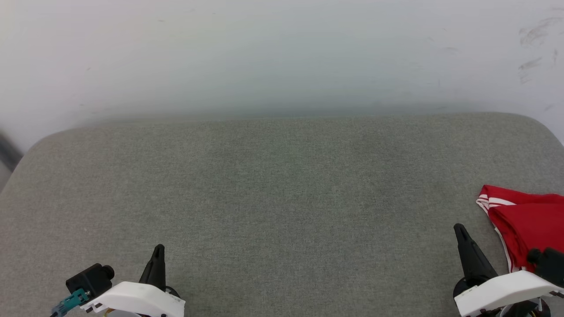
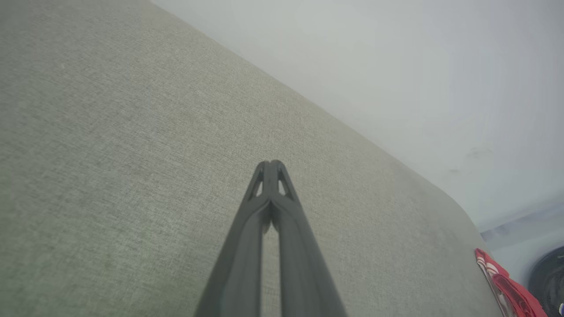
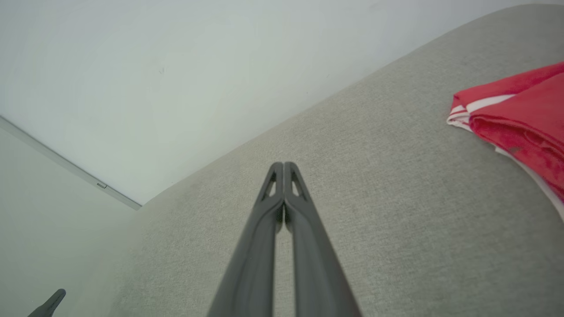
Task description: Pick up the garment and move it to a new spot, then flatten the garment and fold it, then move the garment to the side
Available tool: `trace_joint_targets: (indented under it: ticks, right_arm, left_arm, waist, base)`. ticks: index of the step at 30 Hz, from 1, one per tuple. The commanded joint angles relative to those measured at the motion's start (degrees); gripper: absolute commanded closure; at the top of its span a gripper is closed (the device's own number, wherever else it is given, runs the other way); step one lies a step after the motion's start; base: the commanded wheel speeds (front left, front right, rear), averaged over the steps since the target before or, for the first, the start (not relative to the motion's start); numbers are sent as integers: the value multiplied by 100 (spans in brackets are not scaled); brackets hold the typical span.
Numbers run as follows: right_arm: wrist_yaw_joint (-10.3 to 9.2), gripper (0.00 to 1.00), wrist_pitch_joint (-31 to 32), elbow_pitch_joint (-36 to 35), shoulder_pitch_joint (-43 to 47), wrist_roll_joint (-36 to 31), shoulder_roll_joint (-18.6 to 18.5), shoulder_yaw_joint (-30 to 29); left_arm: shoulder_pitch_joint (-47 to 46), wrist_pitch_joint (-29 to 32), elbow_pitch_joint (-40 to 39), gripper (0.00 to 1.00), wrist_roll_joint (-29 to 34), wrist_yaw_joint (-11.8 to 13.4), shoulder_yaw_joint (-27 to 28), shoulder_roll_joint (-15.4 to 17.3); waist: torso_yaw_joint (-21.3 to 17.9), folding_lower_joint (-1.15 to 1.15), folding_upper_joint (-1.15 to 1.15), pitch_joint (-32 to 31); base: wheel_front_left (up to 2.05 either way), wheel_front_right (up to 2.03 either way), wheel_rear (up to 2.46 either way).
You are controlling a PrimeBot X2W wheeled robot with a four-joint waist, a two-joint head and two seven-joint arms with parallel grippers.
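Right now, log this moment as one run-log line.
left gripper: shut, empty | right gripper: shut, empty | garment: on grey cushion, far right, beside right gripper, not held

The left gripper (image 1: 158, 251) is at the near left, its two dark fingers (image 2: 246, 246) pressed together up to the tips and pointing toward the far side. The right gripper (image 1: 461, 229) is at the near right, also closed with nothing between its fingers, and its tip leans a little to the left. The white left wrist shell (image 1: 141, 300) and the white right wrist shell (image 1: 502, 286) are well apart.
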Motion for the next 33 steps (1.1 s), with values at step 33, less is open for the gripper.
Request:
trace_joint_targets:
  ticks: [33]
  right_arm:
    - [0,100,185,340,-488,2544,24,-154]
  left_arm:
    - [-379,603,11,100,-1971,-567,765,-428]
  waist:
    - [35,-1,0,69]
  base:
    - [0,0,0]
